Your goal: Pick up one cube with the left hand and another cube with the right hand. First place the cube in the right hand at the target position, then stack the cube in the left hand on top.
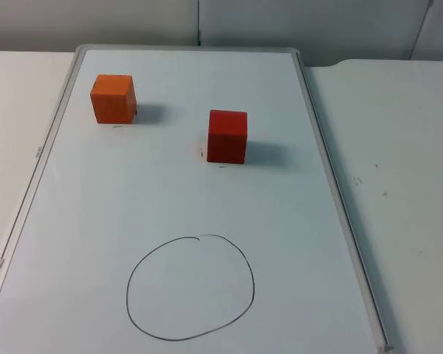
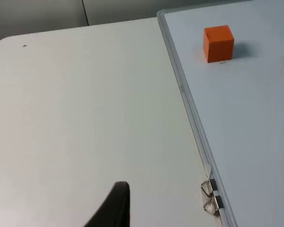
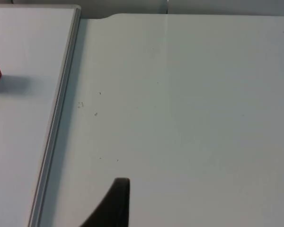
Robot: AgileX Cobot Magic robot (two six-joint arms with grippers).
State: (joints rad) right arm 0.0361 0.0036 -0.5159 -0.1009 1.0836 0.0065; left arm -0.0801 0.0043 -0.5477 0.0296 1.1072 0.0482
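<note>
A whiteboard (image 1: 310,110) with a grey metal frame lay flat on the white table (image 1: 399,169), and both cubes stood on it. The orange cube (image 1: 113,98) sat near the board's far left corner; the red cube (image 1: 227,136) stood well apart from it, nearer the middle. Closer to me, a hand-drawn black circle (image 1: 190,287) marked the board, with neither cube inside it and nothing lying between the cubes and the ring.

The left gripper (image 2: 114,208) hung over bare table to the left of the board's frame, beside two small metal clips (image 2: 210,196) fastened to the edge. The right gripper (image 3: 111,204) hung over bare table on the board's other side, where a few small dark specks (image 3: 95,113) dotted the surface. Of each gripper a single black fingertip was all I could make out, so I could not tell whether either pincer was released or clenched. From the right arm's camera the red cube was cut off at the edge, a sliver left.
</note>
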